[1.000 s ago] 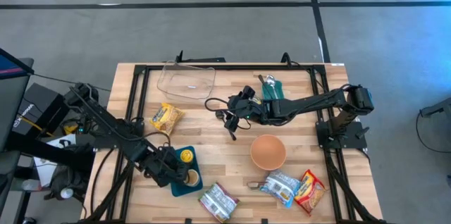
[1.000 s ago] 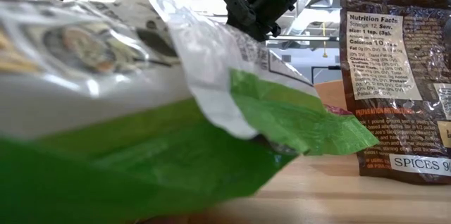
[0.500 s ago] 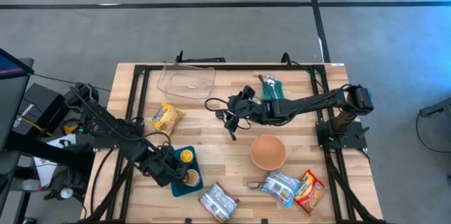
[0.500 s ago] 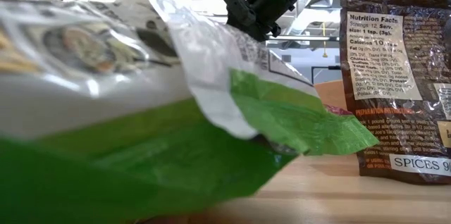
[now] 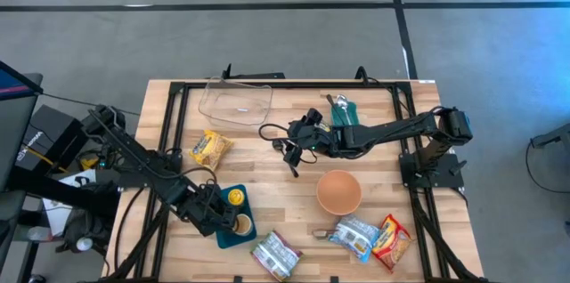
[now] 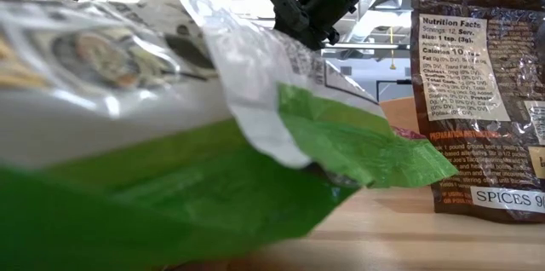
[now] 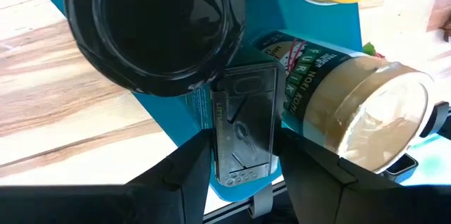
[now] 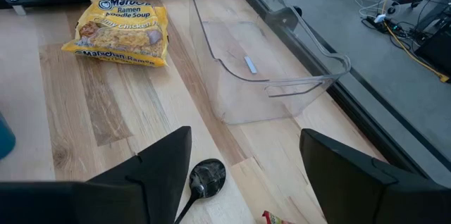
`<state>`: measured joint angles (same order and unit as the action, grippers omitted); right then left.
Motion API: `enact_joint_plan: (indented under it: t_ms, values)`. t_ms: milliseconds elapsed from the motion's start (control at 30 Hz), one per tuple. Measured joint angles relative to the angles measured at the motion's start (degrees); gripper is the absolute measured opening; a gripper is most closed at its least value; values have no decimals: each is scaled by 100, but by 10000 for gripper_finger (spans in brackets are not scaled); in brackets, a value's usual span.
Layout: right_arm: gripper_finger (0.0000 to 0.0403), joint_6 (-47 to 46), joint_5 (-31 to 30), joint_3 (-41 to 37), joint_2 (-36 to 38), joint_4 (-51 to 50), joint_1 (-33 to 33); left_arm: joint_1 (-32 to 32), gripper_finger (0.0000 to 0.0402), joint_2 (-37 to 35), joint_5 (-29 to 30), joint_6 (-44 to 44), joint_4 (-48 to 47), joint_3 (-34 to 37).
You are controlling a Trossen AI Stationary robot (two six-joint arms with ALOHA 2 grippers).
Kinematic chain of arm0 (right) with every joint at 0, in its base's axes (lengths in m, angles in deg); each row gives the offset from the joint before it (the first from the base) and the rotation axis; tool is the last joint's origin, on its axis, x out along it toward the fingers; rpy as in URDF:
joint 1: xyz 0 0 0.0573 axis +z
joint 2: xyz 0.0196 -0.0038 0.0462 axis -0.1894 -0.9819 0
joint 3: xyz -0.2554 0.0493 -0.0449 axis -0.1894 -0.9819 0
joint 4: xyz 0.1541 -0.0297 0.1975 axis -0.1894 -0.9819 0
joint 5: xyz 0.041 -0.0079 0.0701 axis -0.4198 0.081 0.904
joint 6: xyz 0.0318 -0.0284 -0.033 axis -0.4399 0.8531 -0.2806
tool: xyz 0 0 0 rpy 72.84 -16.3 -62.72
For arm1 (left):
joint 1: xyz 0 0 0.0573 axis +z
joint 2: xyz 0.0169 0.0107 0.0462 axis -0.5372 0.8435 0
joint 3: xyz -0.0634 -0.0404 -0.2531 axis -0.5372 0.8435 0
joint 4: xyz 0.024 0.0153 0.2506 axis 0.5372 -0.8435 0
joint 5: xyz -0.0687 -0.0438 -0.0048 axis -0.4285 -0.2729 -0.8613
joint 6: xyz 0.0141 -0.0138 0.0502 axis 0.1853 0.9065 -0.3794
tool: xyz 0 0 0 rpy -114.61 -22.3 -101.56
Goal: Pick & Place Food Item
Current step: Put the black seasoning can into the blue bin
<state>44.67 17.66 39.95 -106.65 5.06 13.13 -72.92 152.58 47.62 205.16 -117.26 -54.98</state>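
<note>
On the brown spice packet (image 6: 481, 100) in the low view, "Nutrition Facts", "Calories 10" and "SPICES" were printed. "Ramen Noodle Soup" and "Chicken" were read on the yellow ramen packet (image 8: 116, 30) in the right wrist view. On the jar's green label (image 7: 306, 76), "FURIKA" was partly legible.

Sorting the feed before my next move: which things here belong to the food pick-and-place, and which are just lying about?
Probably in the job: left gripper over the blue tray, seasoning jar, clear bin.
Lying about: ramen packet, orange bowl, black spoon, front pouches; right gripper waits open mid-table.
</note>
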Motion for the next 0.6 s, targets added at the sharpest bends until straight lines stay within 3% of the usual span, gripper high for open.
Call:
enact_joint_plan:
  t_ms: [433, 600]
  values:
    - [260, -2, 0, 0, 1, 0, -1, 0, 163, 0, -8, -23, -54, 0]
    - [260, -2, 2, 0, 1, 0, -1, 0, 168, 0, 32, -551, -48, 0]
